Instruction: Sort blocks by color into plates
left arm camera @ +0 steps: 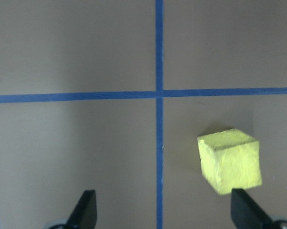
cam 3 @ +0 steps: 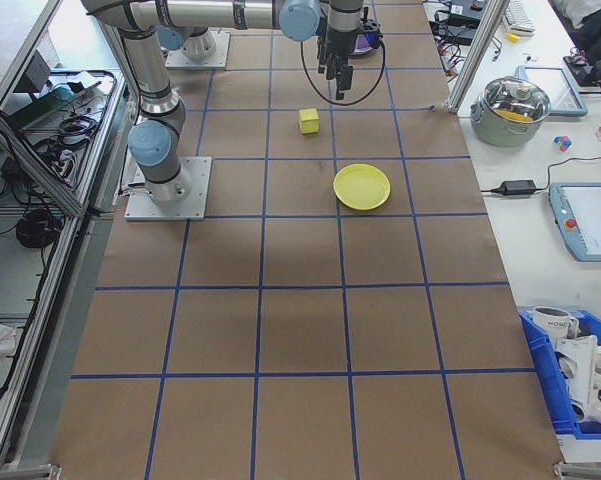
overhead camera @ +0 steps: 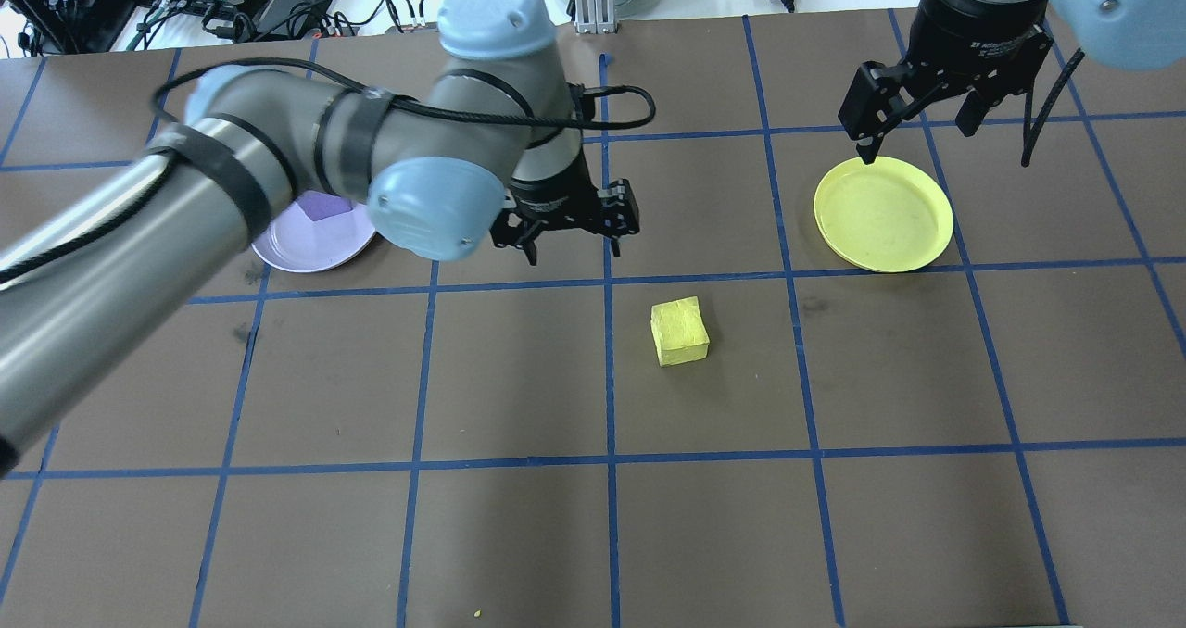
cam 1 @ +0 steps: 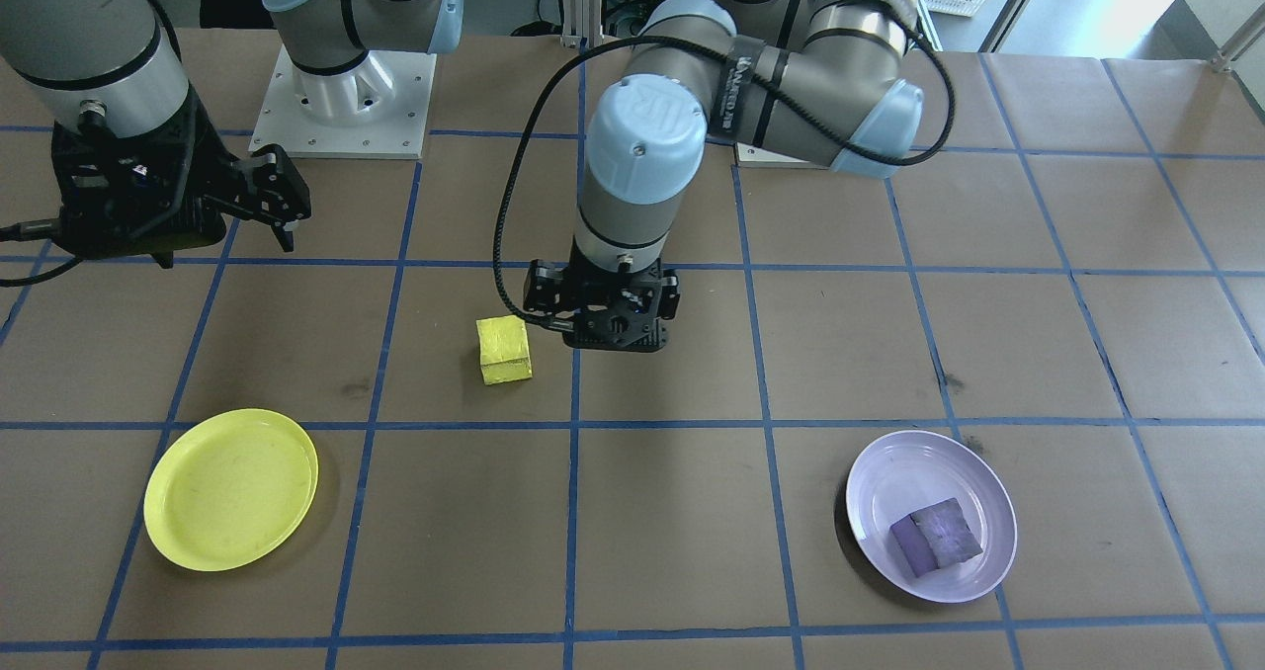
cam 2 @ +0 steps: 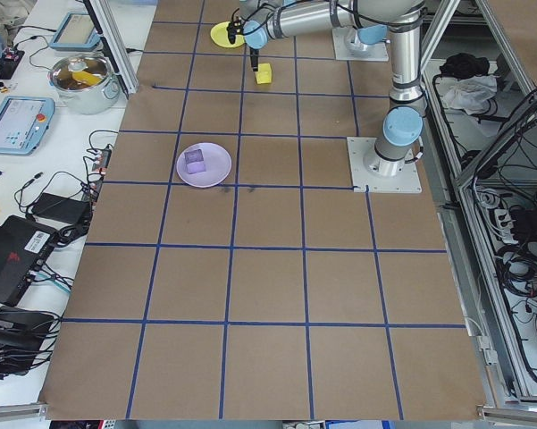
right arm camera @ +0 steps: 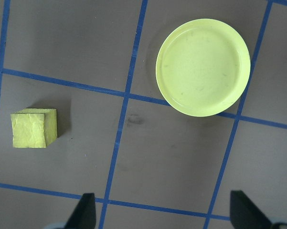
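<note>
The yellow block [overhead camera: 679, 331] lies on the brown table near its middle. My left gripper [overhead camera: 567, 239] hangs open just beyond it, nothing between its fingers; in the left wrist view the yellow block [left arm camera: 229, 161] sits ahead of the right fingertip. The purple block [cam 1: 936, 537] rests inside the lavender plate [cam 1: 889, 472], which my left arm partly hides in the overhead view. The yellow plate [overhead camera: 883, 213] holds nothing. My right gripper [overhead camera: 913, 137] hovers open high over its far edge, and its wrist view shows the yellow plate [right arm camera: 203, 67] and the yellow block [right arm camera: 33, 128].
Blue tape lines grid the table. The two arm bases [cam 1: 341, 97] stand at the robot's edge. Beyond the table's ends are a pot [cam 3: 518, 103], tablets, cables and a blue bin [cam 3: 580, 375].
</note>
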`<state>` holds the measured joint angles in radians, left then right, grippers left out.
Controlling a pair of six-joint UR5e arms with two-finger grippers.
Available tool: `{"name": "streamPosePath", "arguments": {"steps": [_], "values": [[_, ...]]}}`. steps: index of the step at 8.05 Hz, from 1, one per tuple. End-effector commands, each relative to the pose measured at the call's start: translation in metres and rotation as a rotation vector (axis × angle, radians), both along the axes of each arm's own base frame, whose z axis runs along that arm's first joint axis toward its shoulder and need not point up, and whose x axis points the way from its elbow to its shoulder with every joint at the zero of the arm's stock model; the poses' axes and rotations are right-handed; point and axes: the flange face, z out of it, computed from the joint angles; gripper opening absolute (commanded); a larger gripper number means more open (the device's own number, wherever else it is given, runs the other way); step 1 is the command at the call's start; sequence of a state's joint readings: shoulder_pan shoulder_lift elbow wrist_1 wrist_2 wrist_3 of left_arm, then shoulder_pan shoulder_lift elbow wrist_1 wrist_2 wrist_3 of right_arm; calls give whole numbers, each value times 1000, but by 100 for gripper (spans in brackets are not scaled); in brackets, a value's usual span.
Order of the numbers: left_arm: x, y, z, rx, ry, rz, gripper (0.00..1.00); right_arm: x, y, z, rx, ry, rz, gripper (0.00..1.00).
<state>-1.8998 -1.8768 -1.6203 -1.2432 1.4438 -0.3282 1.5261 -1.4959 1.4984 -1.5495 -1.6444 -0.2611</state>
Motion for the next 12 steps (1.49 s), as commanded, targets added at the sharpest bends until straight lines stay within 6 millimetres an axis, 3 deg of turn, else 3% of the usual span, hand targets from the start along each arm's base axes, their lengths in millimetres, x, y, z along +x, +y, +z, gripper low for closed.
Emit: {"name": "streamPosePath", "arguments": {"steps": [1,2,3,5,7,8,10,11,12], "values": [[118,11,87,22,-67,-27,100,14,4,-20,37,-72,-132,100],[144,26,117,-3,-116,-58,100,22,8,-35,65,-126,-143,100],[151,46,148,-46,-119,-53,100,26,12,-48,89,-127,-137,100],[164,60,174,-100,-118,-29,100,65,22,-68,75,-122,-91,100],[172,74,207,-210,-111,-3,100,102,29,-112,71,-100,-116,100],[185,75,213,-217,-160,19,100,119,32,-135,75,-96,-110,100],[187,60,229,-184,-109,30,100,161,32,-178,84,-85,-106,100],[190,44,237,-174,-128,32,100,173,28,-197,84,-82,-91,100],[202,26,273,-220,-149,55,100,177,24,-214,100,-77,-87,100]]}}
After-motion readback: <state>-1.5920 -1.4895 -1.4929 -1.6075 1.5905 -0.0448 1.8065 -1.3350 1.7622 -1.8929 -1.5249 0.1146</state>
